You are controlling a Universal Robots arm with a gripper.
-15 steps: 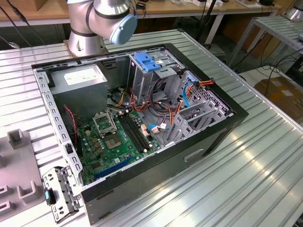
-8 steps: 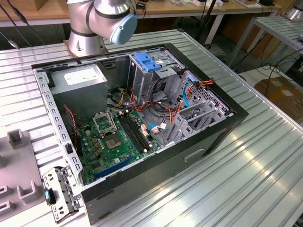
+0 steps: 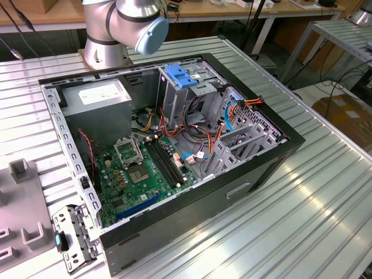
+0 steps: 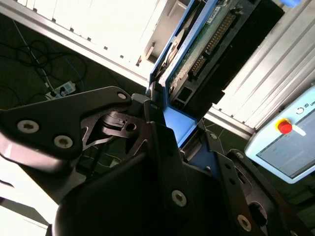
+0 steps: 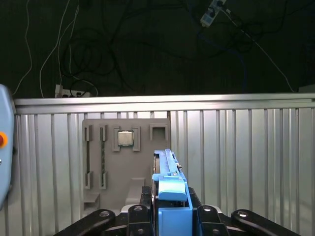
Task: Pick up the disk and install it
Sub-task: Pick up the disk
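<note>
The disk [image 5: 170, 184] is gripped on edge, the gripper [image 5: 172, 219] closed on its blue carrier frame, with the ribbed metal table [image 5: 246, 147] and a grey fixture plate [image 5: 110, 172] carrying a processor chip [image 5: 125, 139] seen beyond it. In the second wrist view, its green circuit board is shown. In the exterior view, the open computer case [image 3: 256, 168] is seen lying on its side beside the arm's base [image 3: 104, 43].
</note>
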